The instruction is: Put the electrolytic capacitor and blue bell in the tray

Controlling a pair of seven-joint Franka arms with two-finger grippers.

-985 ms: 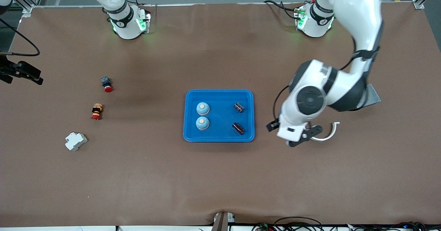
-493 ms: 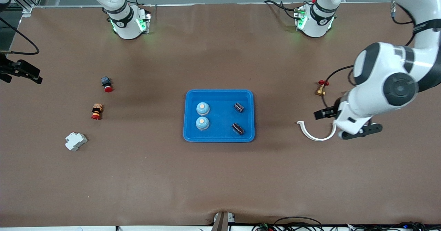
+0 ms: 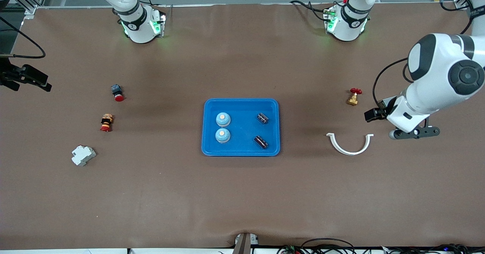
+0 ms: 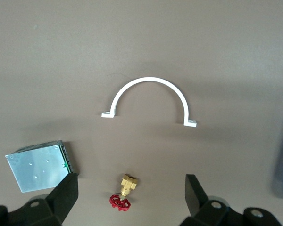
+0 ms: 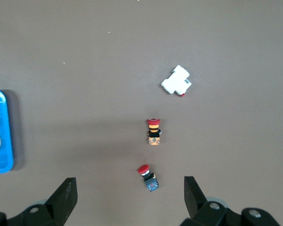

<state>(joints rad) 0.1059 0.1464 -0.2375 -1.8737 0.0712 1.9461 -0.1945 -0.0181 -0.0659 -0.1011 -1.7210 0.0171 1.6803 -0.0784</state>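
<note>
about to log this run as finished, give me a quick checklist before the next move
1. Both blue bells in the tray: ok.
2. Both capacitors in the tray: ok.
3. Left gripper open, holding nothing, over the table near the brass valve: ok.
4. Right gripper open, holding nothing: ok.
5. White clamp outside the tray: ok.
6. More bells or capacitors hidden under the left arm: none seen.

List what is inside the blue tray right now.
The tray holds two blue bells toward the right arm's end and two electrolytic capacitors toward the left arm's end, all apart. Nothing covers them; the floor directly beneath each stays hidden.
</note>
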